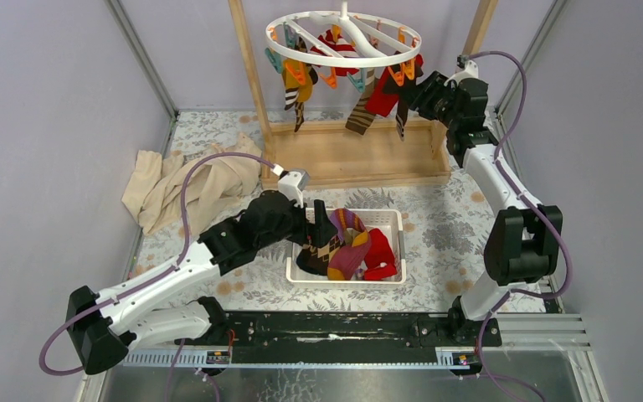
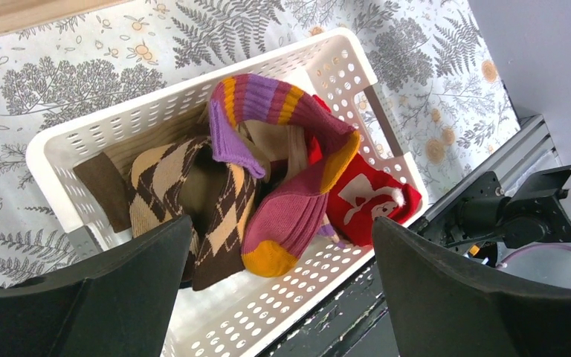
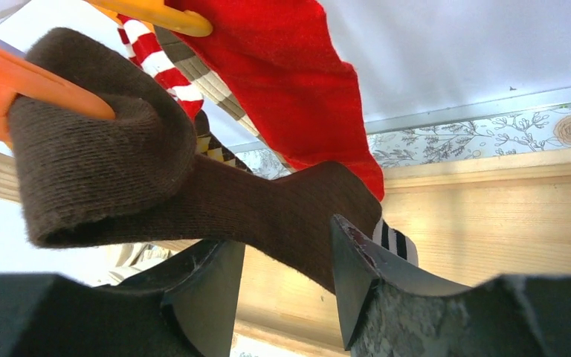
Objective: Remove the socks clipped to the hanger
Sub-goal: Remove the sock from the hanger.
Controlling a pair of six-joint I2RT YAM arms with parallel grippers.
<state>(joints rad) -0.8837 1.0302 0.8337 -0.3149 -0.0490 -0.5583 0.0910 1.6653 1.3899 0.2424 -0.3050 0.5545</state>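
- Right claw [image 3: 279, 238] is up at the hanger [image 1: 347, 25], which hangs from the wooden rack [image 1: 352, 155] at the back of the counter [image 1: 444, 226].
- Its two fingers [image 3: 201, 297] sit either side of a dark brown sock [image 3: 119, 149]. The sock runs through the gap, but I cannot tell if it is pinched or only bracketed.
- The brown sock's top is bunched under an orange clip [image 3: 37, 82], so it is clipped on.
- A red sock [image 3: 290, 82] hangs just behind it, with a red-and-white striped one [image 3: 145, 48] beside that.
- In the top view I see several more socks [image 1: 360, 113] dangling from the ring's clips.
- Left claw [image 2: 282, 238] is spread wide with nothing in it, hovering over the white basket [image 2: 156, 111] in the middle of the counter.
- In the basket: a brown argyle sock [image 2: 215, 201], a purple-orange striped sock [image 2: 290, 186] and a red sock with a white figure [image 2: 364, 197], piled together.
- A beige cloth [image 1: 184, 180] is heaped on the counter left of the rack.
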